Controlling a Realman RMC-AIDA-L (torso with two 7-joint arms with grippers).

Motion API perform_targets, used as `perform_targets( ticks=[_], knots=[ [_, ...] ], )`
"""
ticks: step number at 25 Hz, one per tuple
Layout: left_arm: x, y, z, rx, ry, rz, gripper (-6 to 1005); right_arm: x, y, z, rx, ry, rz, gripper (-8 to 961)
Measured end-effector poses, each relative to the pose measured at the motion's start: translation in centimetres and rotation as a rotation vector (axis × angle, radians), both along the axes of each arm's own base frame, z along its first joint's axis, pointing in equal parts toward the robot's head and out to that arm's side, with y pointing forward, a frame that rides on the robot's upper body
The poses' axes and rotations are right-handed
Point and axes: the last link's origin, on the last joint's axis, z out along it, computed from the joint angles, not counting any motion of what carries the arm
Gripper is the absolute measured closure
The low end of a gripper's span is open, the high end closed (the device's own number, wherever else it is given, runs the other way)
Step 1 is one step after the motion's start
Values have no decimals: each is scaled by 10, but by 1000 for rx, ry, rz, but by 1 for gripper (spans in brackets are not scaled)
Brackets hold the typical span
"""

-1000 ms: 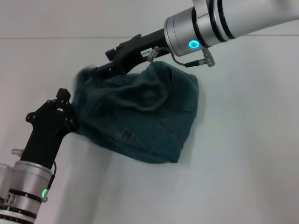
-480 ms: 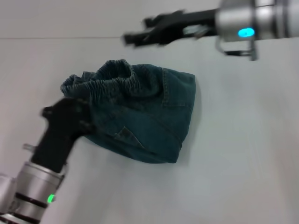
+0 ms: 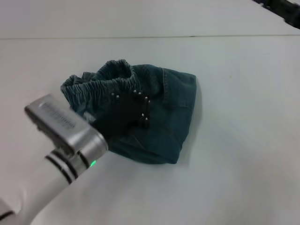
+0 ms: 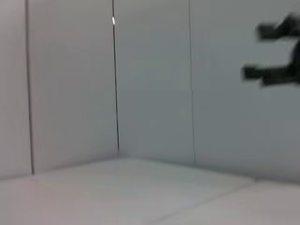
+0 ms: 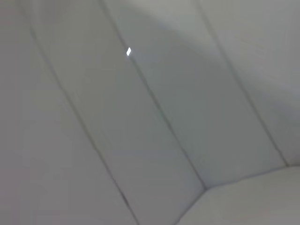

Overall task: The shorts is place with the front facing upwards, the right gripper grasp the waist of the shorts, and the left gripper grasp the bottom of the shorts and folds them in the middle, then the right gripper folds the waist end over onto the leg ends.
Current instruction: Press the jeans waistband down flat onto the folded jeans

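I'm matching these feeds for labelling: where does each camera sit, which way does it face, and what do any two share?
Head view: on the robot's head, looking down at the white table and folded shorts; the left arm crosses the shorts, and the right gripper is at the far corner.
Left wrist view: on the left wrist, facing wall panels; a dark gripper shows farther off.
Right wrist view: on the right wrist, facing wall panels; no robot parts show.
Shared: both wrist views show wall panels, no shorts.

- A bare test space, lab-like — a plain white bench (image 3: 243,140) fills the head view.
- White wall panels (image 4: 150,84) with thin dark vertical seams stand behind it, seen from both wrist views.
- No household furnishings show — only smooth, pale, uniform surfaces.
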Motion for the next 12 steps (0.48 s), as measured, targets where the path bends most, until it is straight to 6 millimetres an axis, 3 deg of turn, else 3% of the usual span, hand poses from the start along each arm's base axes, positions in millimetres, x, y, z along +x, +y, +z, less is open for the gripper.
perform_targets(
  ticks=[6, 12],
  knots=[
    [-4, 44, 4, 32, 110, 132, 998, 28, -22, -6, -14, 95, -33, 36],
    [-26, 72, 28, 142, 81, 355, 998, 40, -30, -25, -53, 126, -61, 36]
  ],
)
